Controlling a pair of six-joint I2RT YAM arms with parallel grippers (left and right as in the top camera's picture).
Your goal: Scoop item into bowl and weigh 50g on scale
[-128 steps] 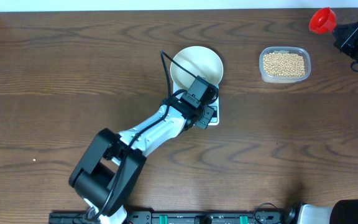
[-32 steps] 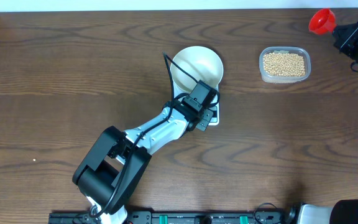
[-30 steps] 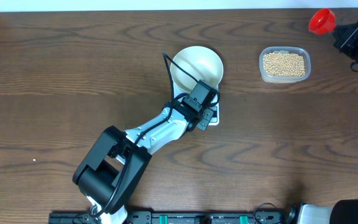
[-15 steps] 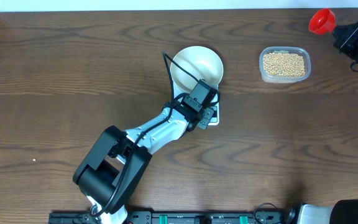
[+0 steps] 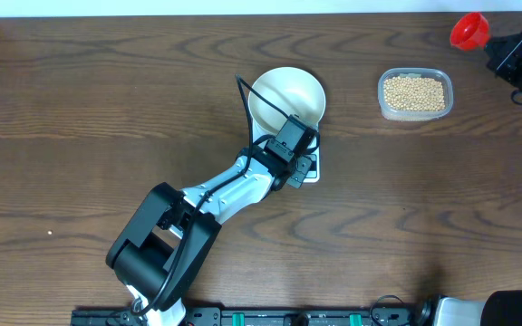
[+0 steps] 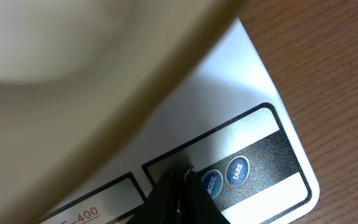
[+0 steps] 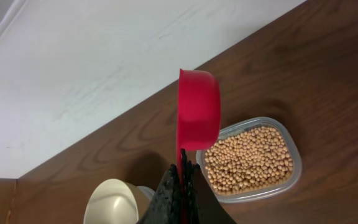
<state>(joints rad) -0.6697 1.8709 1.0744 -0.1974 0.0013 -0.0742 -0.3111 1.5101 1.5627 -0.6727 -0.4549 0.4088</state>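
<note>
The white bowl stands empty on the white scale. My left gripper hangs over the scale's front panel. In the left wrist view it is shut and empty, its tips resting on the panel just left of the blue MODE button, with the TARE button beside that. The bowl's rim fills that view's top. At the far right, my right gripper is shut on the handle of a red scoop held empty above the table. The tan beans lie in a clear tub.
The table's back edge meets a white wall just behind the scoop. The left arm's white link and black base stretch from the front edge up to the scale.
Over the last second nothing moved. Compared with about four seconds ago, the left arm has edged slightly forward and right over the scale's panel.
</note>
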